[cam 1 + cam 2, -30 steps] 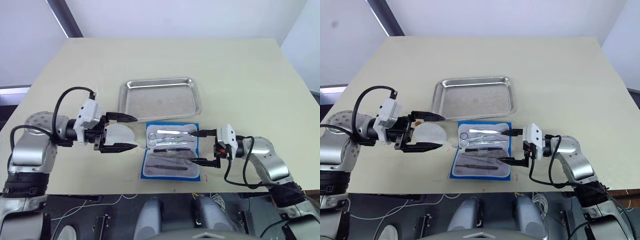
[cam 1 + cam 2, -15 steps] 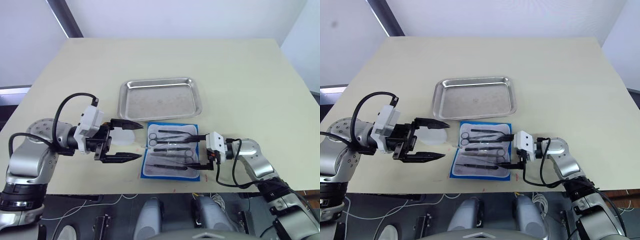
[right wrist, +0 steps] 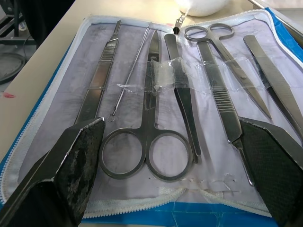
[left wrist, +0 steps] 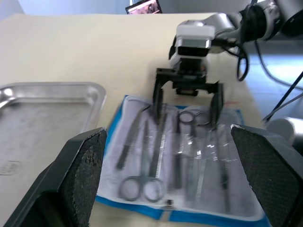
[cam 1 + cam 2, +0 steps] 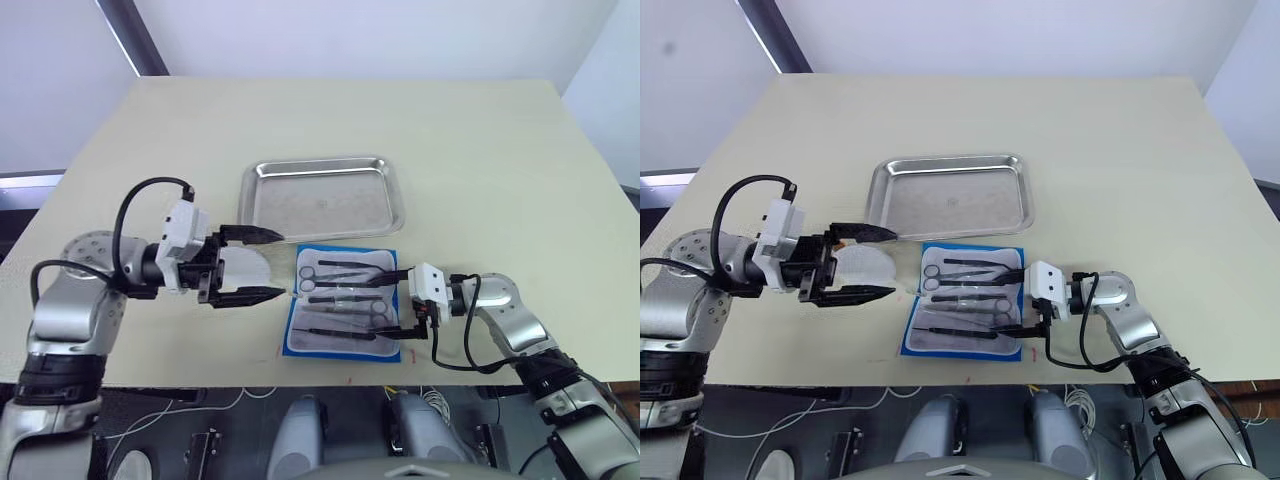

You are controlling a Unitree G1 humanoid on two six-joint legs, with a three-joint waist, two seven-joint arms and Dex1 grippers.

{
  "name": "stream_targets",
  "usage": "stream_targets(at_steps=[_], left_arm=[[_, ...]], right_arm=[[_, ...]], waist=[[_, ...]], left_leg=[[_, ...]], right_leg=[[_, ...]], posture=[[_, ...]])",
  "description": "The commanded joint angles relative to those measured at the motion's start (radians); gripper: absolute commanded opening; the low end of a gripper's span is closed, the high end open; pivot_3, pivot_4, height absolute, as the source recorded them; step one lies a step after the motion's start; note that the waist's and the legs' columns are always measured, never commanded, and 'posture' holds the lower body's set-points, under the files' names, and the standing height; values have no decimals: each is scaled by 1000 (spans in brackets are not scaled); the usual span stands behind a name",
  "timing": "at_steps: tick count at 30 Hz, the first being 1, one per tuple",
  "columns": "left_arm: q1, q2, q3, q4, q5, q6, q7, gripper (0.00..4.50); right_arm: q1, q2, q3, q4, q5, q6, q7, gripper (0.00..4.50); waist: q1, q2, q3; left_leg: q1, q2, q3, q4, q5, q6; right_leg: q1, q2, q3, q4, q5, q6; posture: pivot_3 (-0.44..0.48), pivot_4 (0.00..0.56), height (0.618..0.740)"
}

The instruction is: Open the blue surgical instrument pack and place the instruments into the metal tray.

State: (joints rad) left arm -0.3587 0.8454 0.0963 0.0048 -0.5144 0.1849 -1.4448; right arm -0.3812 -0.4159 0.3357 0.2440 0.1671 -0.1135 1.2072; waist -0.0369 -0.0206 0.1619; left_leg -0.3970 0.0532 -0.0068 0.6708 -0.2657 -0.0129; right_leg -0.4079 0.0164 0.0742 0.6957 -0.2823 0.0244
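Our right gripper (image 5: 393,303) is wide open over the pack's right edge | our left gripper (image 5: 262,265) is open too, holding nothing, left of the pack (image 5: 343,302) | pack lies open, tools (image 3: 180,90) inside | tray (image 5: 322,198) just behind it.
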Motion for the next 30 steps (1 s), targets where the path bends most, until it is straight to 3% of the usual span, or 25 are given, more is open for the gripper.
stream_targets(at_steps=[1, 10, 13, 15, 24, 28, 30], left_arm=[[-74, 4, -74, 97, 98, -55, -23, 4396], [-270, -121, -208, 418, 254, -223, -45, 4396], [-328, -166, -241, 532, 284, -293, -85, 3844], [-353, -185, -253, 581, 292, -317, -113, 3136], [-458, -262, -258, 825, 351, -441, -127, 3136], [-475, -281, -253, 879, 362, -478, -136, 2051], [-479, -286, -251, 890, 363, -489, -142, 2051]], right_arm=[[24, -19, 30, 58, -64, 29, -15, 4500], [6, -15, 33, 76, -65, 30, -17, 4500], [4, -12, 35, 83, -70, 28, -26, 4500], [4, -12, 35, 87, -72, 26, -31, 4500], [6, -5, 34, 95, -76, 22, -51, 4500], [7, -4, 34, 93, -76, 25, -55, 4500], [8, -5, 33, 92, -75, 26, -55, 4500]], waist=[[-1, 0, 0], [-3, -1, -1], [-7, -1, -1], [-3, -1, -1], [-5, -2, -2], [-6, -2, -2], [-6, -2, -2]], left_leg=[[0, 0, 0, 0, 0, 0], [0, 0, 0, 0, 0, 0], [0, 0, 0, 0, 0, 0], [0, 0, 0, 0, 0, 0], [0, 0, -1, 1, 0, 0], [0, 0, -1, 1, 0, 0], [1, 0, -1, 1, 0, 0]], right_leg=[[0, 0, 0, 0, 0, 0], [0, 0, 0, 0, 0, 0], [0, 0, 0, 0, 0, 0], [0, 0, 0, 1, 0, 0], [1, 1, 0, 1, 0, 0], [1, 1, 0, 1, 0, 0], [1, 1, 0, 1, 0, 0]], posture=[[0, 150, 740], [0, 150, 740], [0, 150, 740], [0, 150, 740], [0, 150, 740], [0, 150, 740], [0, 150, 740]])
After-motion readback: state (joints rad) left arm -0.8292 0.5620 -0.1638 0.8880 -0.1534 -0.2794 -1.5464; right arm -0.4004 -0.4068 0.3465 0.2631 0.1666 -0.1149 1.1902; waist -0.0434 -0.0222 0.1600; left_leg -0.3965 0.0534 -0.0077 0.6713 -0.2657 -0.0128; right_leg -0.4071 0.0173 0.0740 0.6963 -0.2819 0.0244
